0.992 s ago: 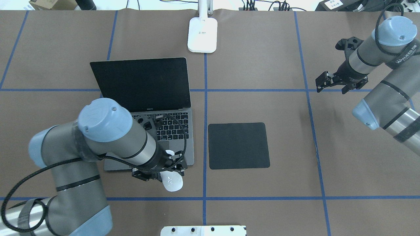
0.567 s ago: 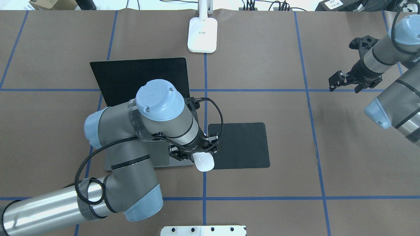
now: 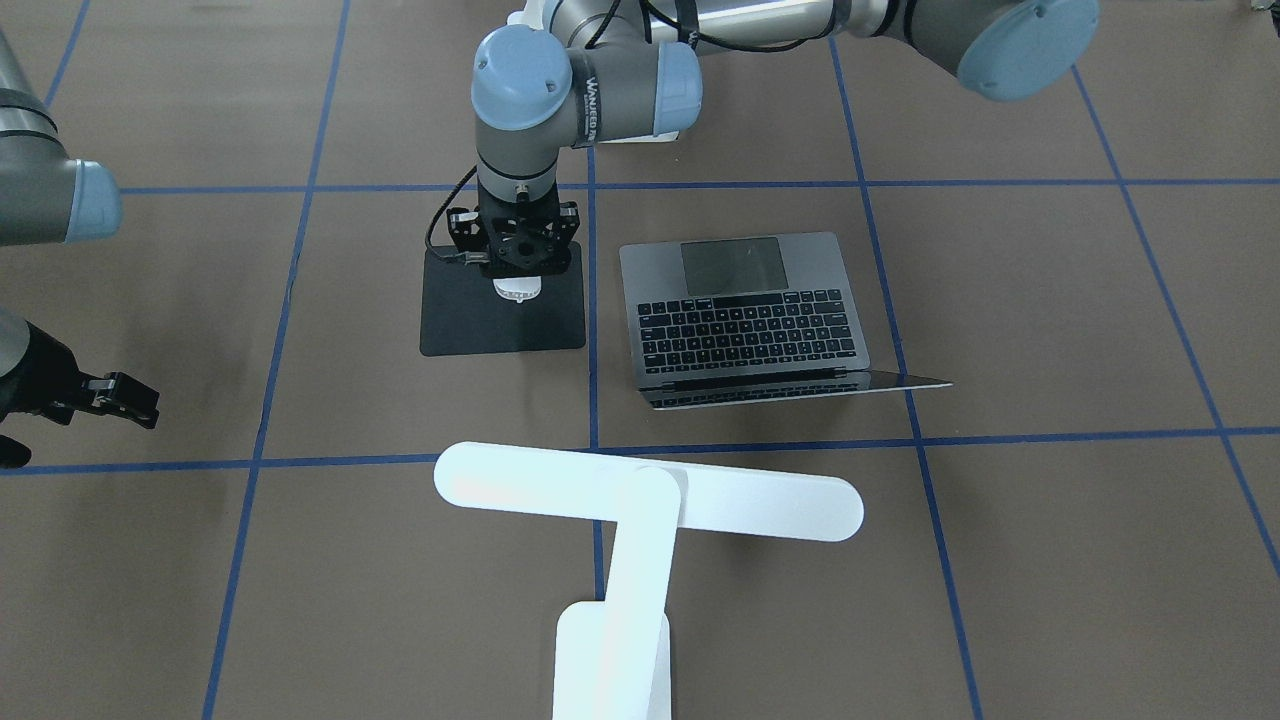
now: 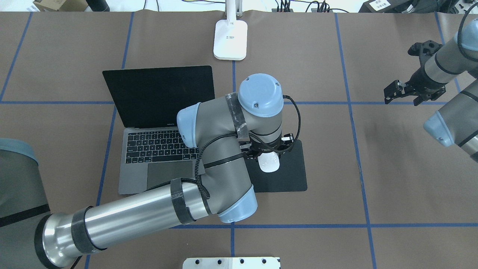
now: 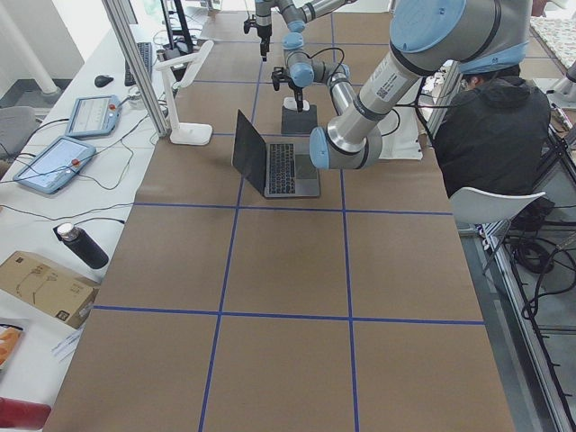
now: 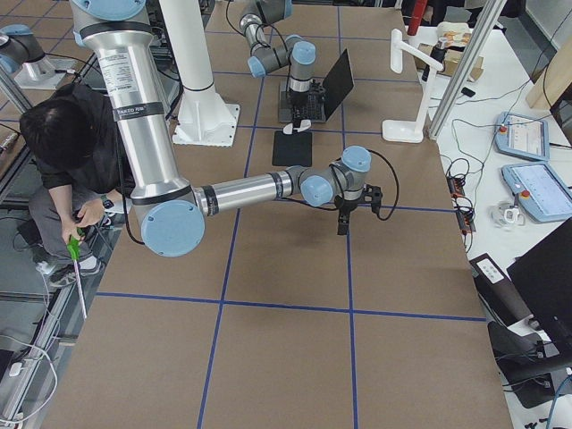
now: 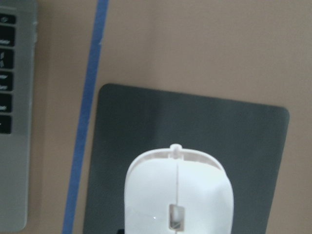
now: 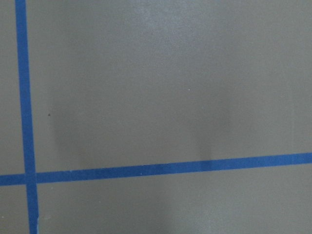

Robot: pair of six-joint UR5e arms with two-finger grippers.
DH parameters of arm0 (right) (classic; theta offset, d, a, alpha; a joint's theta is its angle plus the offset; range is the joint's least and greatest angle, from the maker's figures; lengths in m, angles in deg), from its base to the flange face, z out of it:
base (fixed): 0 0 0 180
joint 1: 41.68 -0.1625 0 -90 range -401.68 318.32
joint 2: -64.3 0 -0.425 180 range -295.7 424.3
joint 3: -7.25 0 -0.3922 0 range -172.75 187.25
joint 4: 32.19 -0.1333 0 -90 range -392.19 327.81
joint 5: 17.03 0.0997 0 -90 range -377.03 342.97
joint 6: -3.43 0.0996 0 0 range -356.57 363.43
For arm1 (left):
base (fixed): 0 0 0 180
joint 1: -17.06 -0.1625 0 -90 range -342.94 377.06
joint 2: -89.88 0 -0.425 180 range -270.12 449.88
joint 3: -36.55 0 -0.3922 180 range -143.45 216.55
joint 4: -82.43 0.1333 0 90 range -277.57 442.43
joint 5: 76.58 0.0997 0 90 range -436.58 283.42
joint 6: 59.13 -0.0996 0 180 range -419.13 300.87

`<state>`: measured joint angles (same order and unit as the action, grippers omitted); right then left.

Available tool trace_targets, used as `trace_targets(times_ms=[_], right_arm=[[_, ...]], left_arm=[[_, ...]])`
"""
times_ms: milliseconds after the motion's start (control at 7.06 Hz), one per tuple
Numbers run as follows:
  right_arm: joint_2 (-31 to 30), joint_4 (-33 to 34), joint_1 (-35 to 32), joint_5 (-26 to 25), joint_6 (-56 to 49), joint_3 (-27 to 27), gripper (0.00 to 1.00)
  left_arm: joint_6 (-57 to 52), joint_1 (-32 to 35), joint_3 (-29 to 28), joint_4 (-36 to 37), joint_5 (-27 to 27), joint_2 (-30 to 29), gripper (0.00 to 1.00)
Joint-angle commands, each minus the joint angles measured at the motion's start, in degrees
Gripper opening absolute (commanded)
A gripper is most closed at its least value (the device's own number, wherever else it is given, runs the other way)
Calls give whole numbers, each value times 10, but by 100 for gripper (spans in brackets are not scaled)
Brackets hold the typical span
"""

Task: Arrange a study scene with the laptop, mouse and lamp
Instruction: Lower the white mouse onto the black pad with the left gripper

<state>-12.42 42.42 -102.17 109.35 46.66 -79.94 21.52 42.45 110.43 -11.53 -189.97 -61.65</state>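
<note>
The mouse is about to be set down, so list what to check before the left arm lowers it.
1. Grip: left gripper shut on the mouse: ok.
2. Target: mouse over the mouse pad, inside its edges: ok.
3. Gap between mouse and pad: small, still to close.
4. Neighbour: laptop open, beside the pad, not touching it: ok.
5. Other arm: right gripper far off to the side: ok.

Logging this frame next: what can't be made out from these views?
Exactly how far the mouse hangs above the mouse pad: the left arm partly covers it overhead, and the side views are too small.
How the left gripper clamps the mouse: hidden under the arm overhead, cut off by the left wrist view's bottom edge.
The lamp: head beyond the overhead view's top edge, base cut by the front-facing view's bottom edge.
</note>
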Motion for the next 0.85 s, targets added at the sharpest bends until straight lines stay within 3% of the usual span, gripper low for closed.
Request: trace_targets(times_ms=[0,708], right_arm=[[1,0,-2,-1,0,-1,99],[2,0,-4,-1,0,-1,99]], left_arm=[[-50,-1,-73,1,11,-35,31],[-64,-6,-100,1,13,-35,32]])
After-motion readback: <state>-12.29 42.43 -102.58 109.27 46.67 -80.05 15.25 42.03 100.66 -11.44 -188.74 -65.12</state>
